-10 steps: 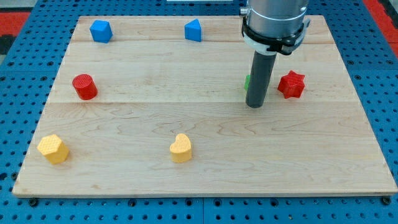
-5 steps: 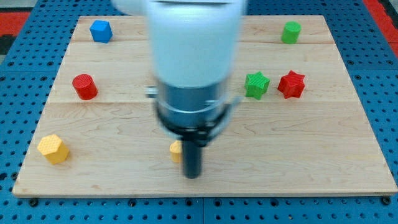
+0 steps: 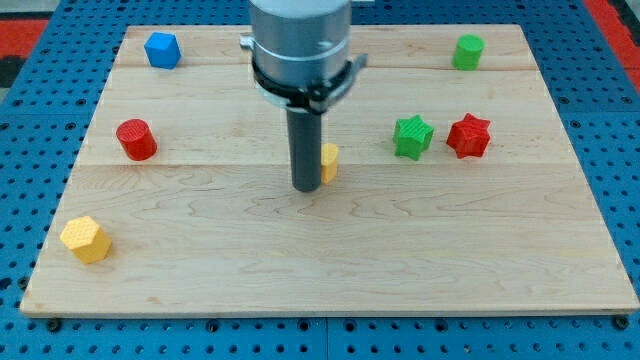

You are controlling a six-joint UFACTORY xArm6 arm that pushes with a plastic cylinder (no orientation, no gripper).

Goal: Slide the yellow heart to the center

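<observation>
Progress looks nearly complete, judging by position alone: the yellow heart (image 3: 329, 162) sits close to the middle of the wooden board (image 3: 480, 260), mostly hidden behind the rod, only its right part showing; my tip (image 3: 305, 187) rests on the board against the heart's left side, touching or just beside it; being a bare rod, it has nothing to spread or pinch. Other blocks lie well apart: green star (image 3: 411, 136) and red star (image 3: 468, 135) to the view's right; red cylinder (image 3: 135, 139) to the left; yellow hexagon (image 3: 85, 239) bottom left; blue block (image 3: 161, 48) and green cylinder (image 3: 467, 51) along the top. What remains, I judge, is at most a small nudge to centre it.
</observation>
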